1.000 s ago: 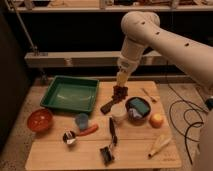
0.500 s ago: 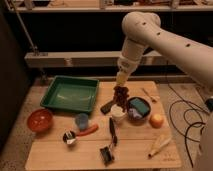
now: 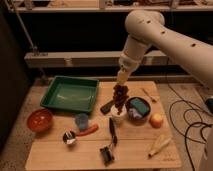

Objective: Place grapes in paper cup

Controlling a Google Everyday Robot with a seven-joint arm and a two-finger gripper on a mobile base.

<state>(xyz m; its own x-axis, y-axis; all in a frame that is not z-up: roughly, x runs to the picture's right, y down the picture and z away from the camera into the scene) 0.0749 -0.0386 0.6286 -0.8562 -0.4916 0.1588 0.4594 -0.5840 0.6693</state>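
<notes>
The grapes (image 3: 119,98), a dark reddish-brown bunch, hang from my gripper (image 3: 120,88) near the middle of the wooden table (image 3: 55,151). The gripper is shut on the top of the bunch, and the bottom berries reach down to the rim of the white paper cup (image 3: 118,118), which stands directly underneath. The white arm comes down from the upper right.
A green tray (image 3: 71,94) lies at back left, an orange bowl (image 3: 40,120) at left, a light-blue cup (image 3: 81,120) and an orange carrot (image 3: 88,130) in front. A dark bowl holding a teal item (image 3: 138,108), an apple (image 3: 157,120), a banana (image 3: 160,145) and black tools (image 3: 110,140) lie around.
The gripper has stayed at about the same height, still holding the bunch of grapes above the paper cup.
</notes>
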